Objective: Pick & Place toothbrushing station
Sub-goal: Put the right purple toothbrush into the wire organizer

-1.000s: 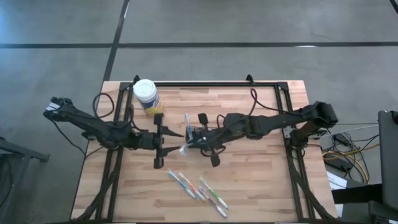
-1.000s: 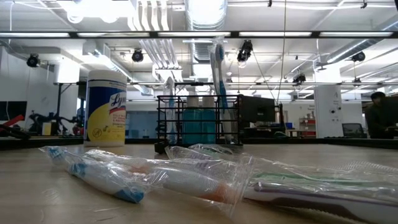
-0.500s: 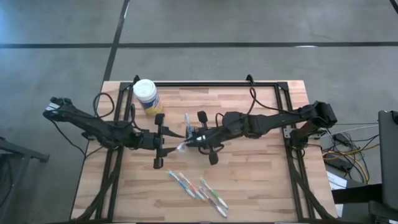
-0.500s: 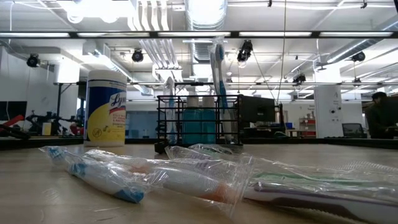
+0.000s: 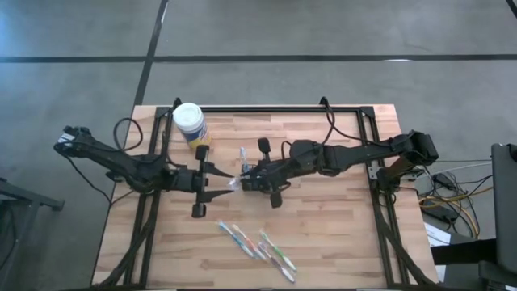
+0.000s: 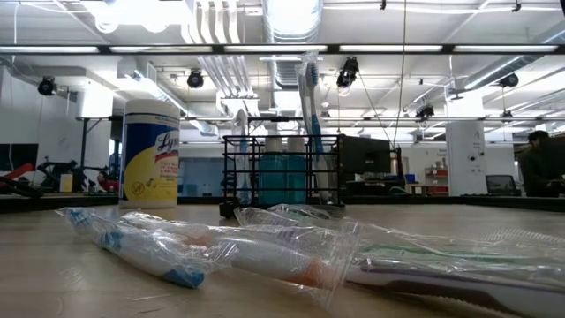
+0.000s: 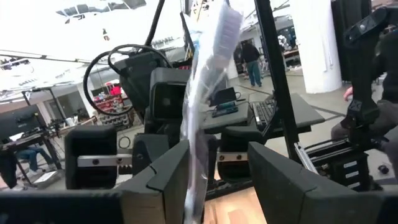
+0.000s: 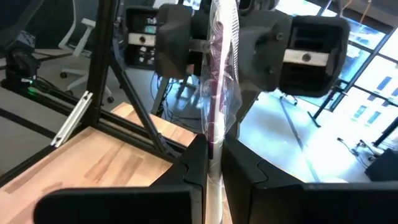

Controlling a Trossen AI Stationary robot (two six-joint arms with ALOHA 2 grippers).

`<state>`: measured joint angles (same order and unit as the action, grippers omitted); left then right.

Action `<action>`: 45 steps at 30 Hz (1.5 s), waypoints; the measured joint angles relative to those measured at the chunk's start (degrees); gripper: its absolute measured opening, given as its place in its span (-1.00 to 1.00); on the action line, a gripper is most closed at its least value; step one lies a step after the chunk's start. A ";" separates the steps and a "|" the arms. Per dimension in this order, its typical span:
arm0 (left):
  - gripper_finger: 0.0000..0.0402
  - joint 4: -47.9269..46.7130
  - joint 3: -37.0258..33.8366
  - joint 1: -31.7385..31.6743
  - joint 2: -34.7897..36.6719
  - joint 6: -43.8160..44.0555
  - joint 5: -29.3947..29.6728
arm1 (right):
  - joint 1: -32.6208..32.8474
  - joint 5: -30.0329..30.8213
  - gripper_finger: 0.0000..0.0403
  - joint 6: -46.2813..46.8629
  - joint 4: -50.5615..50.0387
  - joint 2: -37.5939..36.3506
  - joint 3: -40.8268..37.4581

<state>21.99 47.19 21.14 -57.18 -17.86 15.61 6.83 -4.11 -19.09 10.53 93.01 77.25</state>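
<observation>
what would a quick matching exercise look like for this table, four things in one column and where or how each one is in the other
Things:
1. right gripper
2. left gripper
3. yellow canister
4. bagged toothbrushes

States or places:
A. standing upright near the table's far left corner
B. lying loose on the wood near the front edge
C. fingers apart, with a plastic-wrapped toothbrush between them
D. fingers shut on the wrapped toothbrush

Pairs: 1-D, 2-C, 3-A, 4-B
</observation>
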 joint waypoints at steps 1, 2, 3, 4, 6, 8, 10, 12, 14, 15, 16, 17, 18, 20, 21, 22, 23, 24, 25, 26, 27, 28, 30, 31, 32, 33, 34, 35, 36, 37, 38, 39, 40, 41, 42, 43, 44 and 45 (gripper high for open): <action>-0.16 0.00 0.01 -0.15 -0.11 0.00 0.08 | 0.00 -0.01 -0.89 0.00 0.32 0.00 0.00; -0.16 0.04 0.01 -0.26 -0.23 0.02 0.16 | 0.01 -0.02 -0.89 0.00 0.51 0.00 0.00; -0.16 0.40 -0.01 -0.41 -0.36 0.02 0.31 | 0.04 -0.04 -0.89 0.00 0.58 -0.02 0.00; -0.16 0.67 -0.01 -0.50 -0.47 0.04 0.33 | 0.07 -0.08 -0.89 0.00 0.61 -0.02 0.00; -0.16 1.05 -0.07 -0.73 -0.78 0.06 0.34 | 0.04 -0.20 -0.89 0.01 0.61 -0.02 0.00; -0.16 1.73 -0.09 -1.06 -1.18 0.06 0.27 | -0.01 -0.20 -0.89 0.01 0.69 0.02 0.00; -0.16 2.55 -0.10 -1.45 -1.56 0.07 0.28 | -0.05 -0.20 -0.89 0.15 1.91 0.66 0.00; -0.16 3.11 -0.14 -1.79 -1.93 -0.02 0.29 | -0.04 -0.22 -0.89 0.17 1.63 0.85 -0.02; -0.16 3.03 -0.20 -1.96 -2.04 -0.22 0.31 | -0.03 -0.24 -0.89 0.04 1.69 0.87 -0.14; -0.16 3.02 -0.25 -1.96 -2.04 -0.33 0.29 | -0.02 -0.25 -0.89 0.04 1.83 0.82 -0.17; -0.16 3.05 -0.25 -1.96 -2.04 -0.57 0.22 | -0.02 -0.25 -0.89 0.03 1.96 0.81 -0.17; -0.17 3.09 -0.25 -2.02 -2.04 -0.96 0.20 | -0.03 -0.25 -0.89 0.02 2.00 0.81 -0.20; -0.17 3.09 -0.25 -2.02 -2.04 -1.37 0.08 | -0.04 -0.25 -0.89 0.02 1.90 0.81 -0.17; -0.19 3.07 -0.12 -2.14 -2.14 -1.56 -0.03 | -0.04 -0.25 -0.89 0.02 1.88 0.81 -0.15; -0.20 3.19 0.05 -2.37 -2.31 -1.56 -0.21 | -0.04 -0.27 -0.89 0.00 2.02 0.99 -0.11; -0.21 3.40 0.16 -2.55 -2.43 -1.58 -0.28 | -0.11 -0.28 -0.89 0.02 2.21 1.14 -0.03; -0.23 3.35 0.27 -2.75 -2.56 -1.58 -0.46 | -0.15 -0.31 -0.89 0.01 2.16 1.26 -0.02; -0.25 3.27 0.38 -2.84 -2.73 -1.54 -0.55 | -0.20 -0.31 -0.89 0.02 2.02 1.39 -0.02; -0.27 3.24 0.45 -2.95 -2.85 -1.54 -0.63 | -0.25 -0.31 -0.89 0.02 2.00 1.46 -0.02; -0.30 3.08 0.45 -3.07 -2.91 -1.60 -0.71 | -0.29 -0.31 -0.89 0.02 1.99 1.46 -0.02; -0.34 3.02 0.45 -3.08 -2.93 -1.85 -0.98 | -0.31 -0.31 -0.89 0.03 2.08 1.46 -0.02; -0.38 3.07 0.45 -3.17 -2.93 -2.13 -1.24 | -0.31 -0.31 -0.89 0.11 2.17 1.42 -0.02; -0.48 3.06 0.45 -3.29 -2.93 -2.99 -1.25 | -0.31 -0.31 -0.89 0.27 2.17 1.36 -0.02; -0.55 2.98 0.46 -3.29 -2.93 -3.29 -1.26 | -0.31 -0.33 -0.89 0.33 2.06 1.36 -0.02; -0.63 2.87 0.47 -3.29 -2.93 -3.57 -1.34 | -0.31 -0.31 -0.89 0.42 1.98 1.38 -0.02; -0.72 2.79 0.48 -3.29 -2.93 -3.84 -1.45 | -0.31 -0.33 -0.89 0.39 1.85 1.38 -0.02; -0.81 2.74 0.52 -3.27 -2.93 -4.20 -1.44 | -0.31 -0.31 -0.89 0.39 1.85 1.38 -0.02; -0.88 2.74 0.54 -3.29 -2.93 -4.41 -1.38 | -0.31 -0.27 -0.89 0.34 1.85 1.38 -0.02; -0.88 2.74 0.54 -3.29 -2.93 -4.55 -1.35 | -0.31 -0.26 -0.89 0.33 1.87 1.37 -0.02; -0.88 2.74 0.54 -3.29 -2.93 -4.63 -1.37 | -0.31 -0.27 -0.89 0.34 1.87 1.37 -0.02; -0.88 2.74 0.54 -3.29 -2.93 -4.74 -1.41 | -0.31 -0.27 -0.88 0.35 1.84 1.37 -0.04; -0.88 2.74 0.54 -3.28 -2.93 -4.92 -1.45 | -0.31 -0.27 -0.86 0.35 1.80 1.36 -0.04; -0.88 2.64 0.54 -3.27 -2.85 -5.04 -1.46 | -0.31 -0.29 -0.84 0.36 1.61 1.37 -0.07; -0.88 2.47 0.52 -3.27 -2.73 -5.13 -1.46 | -0.31 -0.42 -0.80 0.48 1.26 1.36 -0.07; -0.88 2.36 0.47 -3.29 -2.55 -5.34 -1.55 | -0.31 -0.66 -0.76 0.68 0.81 1.32 -0.07; -0.88 2.12 0.45 -3.29 -2.17 -5.67 -1.52 | -0.31 -0.71 -0.71 0.68 0.43 1.17 -0.07; -0.88 1.94 0.39 -3.29 -1.71 -5.77 -1.57 | -0.31 -0.71 -0.66 0.70 0.19 0.99 -0.09; -0.88 1.89 0.36 -3.29 -1.06 -5.77 -1.64 | -0.28 -0.71 -0.60 1.02 0.17 0.80 -0.11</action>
<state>23.88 47.55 17.85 -58.25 -23.64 13.97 6.55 -4.82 -18.07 10.70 93.81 77.14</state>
